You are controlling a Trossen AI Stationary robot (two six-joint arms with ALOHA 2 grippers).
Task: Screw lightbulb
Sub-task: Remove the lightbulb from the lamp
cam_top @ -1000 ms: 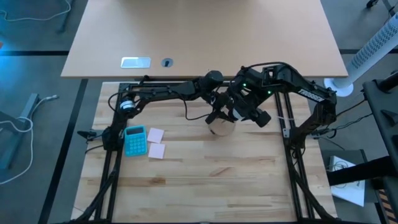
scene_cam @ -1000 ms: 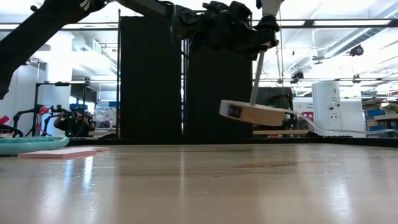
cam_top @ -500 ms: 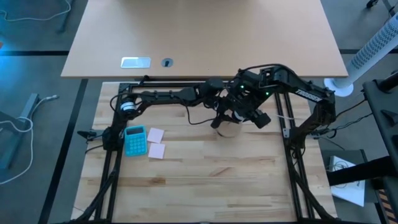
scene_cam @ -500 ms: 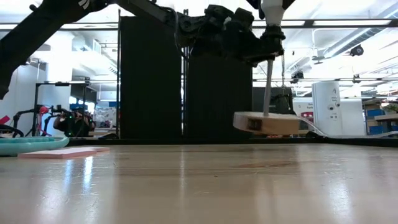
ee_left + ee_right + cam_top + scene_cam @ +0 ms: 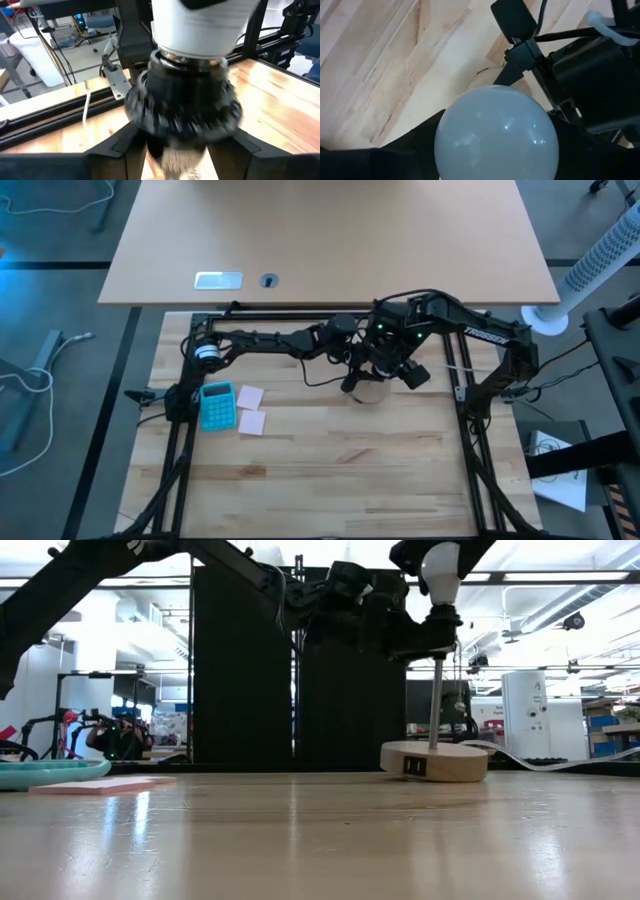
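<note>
Lightbulb (image 5: pixel 441 566): top centre-right of the low view; long axis vertical, rounded end up, screw base down in the black socket (image 5: pixel 437 612).
Look: white, smooth, pear-shaped; fills the right wrist view.
Right claw (image 5: pixel 495 142): fingers on either side of the bulb, holding it.
Left claw (image 5: pixel 177 145): narrow, around the socket; grip cannot be told.
Wooden base (image 5: pixel 434 761): flat on the counter (image 5: pixel 320 840).

Pale wooden desk (image 5: pixel 330 470) down below, another tan tabletop (image 5: pixel 330 240) beyond it on grey floor (image 5: pixel 60 310). Across the room, tall black panels (image 5: pixel 240 665) stand before bright ceiling lights (image 5: pixel 540 580), with a white cabinet (image 5: pixel 525 710) at right.
</note>
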